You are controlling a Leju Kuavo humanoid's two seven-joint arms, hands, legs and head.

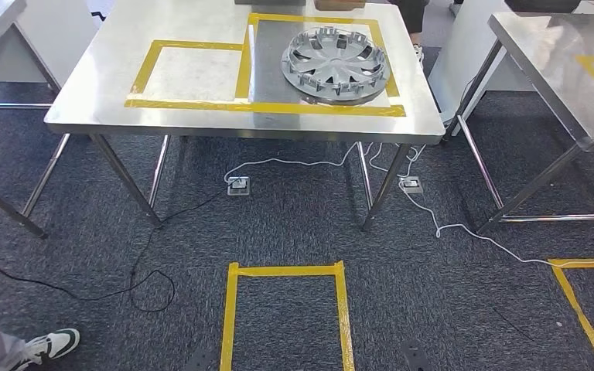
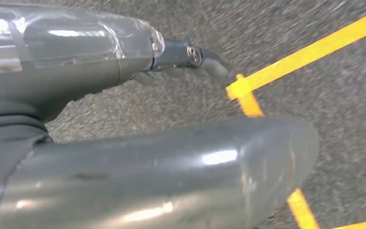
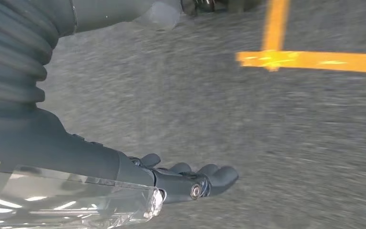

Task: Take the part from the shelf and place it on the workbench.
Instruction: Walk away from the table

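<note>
Part: silver wheel cover [image 1: 333,62] flat on steel workbench [image 1: 201,120], head view 1 o'clock, inside yellow tape outline [image 1: 263,107] | left hand [image 2: 190,59] and right hand [image 3: 195,181]: fingers loosely extended, holding nothing, over carpet | progress: placement looks complete, nothing evidently left.

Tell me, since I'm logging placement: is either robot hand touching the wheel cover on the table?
Apart. The head view shows the wheel cover lying alone on the table; the wrist views show the left robot hand and right robot hand hanging over carpet.
</note>
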